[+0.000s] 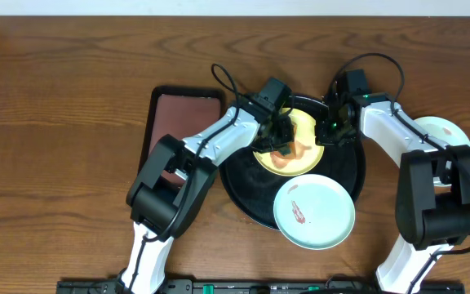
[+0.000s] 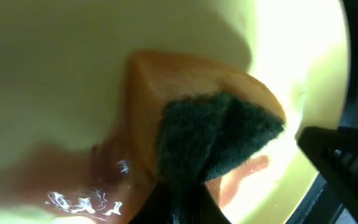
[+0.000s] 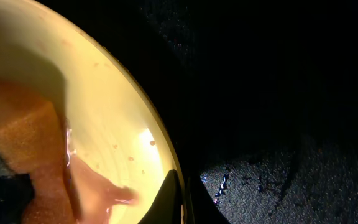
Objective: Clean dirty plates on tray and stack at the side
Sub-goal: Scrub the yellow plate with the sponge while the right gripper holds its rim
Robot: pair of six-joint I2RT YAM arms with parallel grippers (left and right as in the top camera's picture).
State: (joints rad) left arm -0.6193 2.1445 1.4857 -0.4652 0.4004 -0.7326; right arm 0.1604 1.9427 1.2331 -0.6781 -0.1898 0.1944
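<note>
my left jaws grip the orange sponge (image 2: 166, 81), pressed on the yellow plate (image 1: 305, 131) in the black tray (image 1: 237, 184). my right jaws sit at its right rim; they are shut.

- rectangular reddish-brown tray (image 1: 188, 113) with a dark raised rim and rounded corners, lying flat left of centre, long side running front to back; its near end is covered up
- orange sponge (image 2: 166, 81), blocky foam, looks wet, folded over so it bulges
- dark green scouring pad (image 2: 210, 137) on one face of it, creased down the middle
- pale cream strip (image 1: 300, 6) along the far edge, can't tell what it is
</note>
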